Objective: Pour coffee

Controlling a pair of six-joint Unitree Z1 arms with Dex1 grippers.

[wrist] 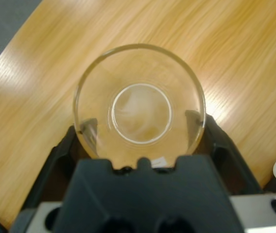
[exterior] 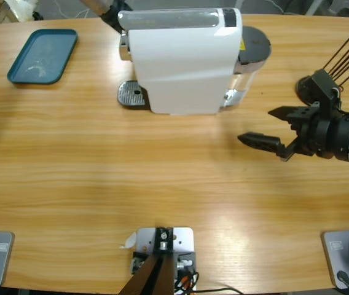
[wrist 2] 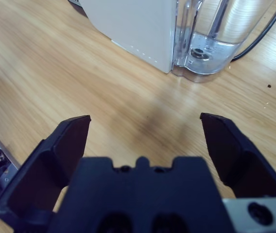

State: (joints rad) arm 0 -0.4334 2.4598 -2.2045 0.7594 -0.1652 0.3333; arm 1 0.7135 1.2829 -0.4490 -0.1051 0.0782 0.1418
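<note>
Glass (wrist: 139,104) clamped in left gripper (wrist: 140,127); right gripper (exterior: 271,127) spread wide, bare, near machine (exterior: 184,58); tray (exterior: 42,55) well apart.

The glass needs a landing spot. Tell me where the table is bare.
The wide wood in front of the coffee machine is bare, from the left edge across to the right gripper. A smaller strip lies between the tray and the drip plate. It is crowded right of the machine, around the water tank and its cable.
</note>
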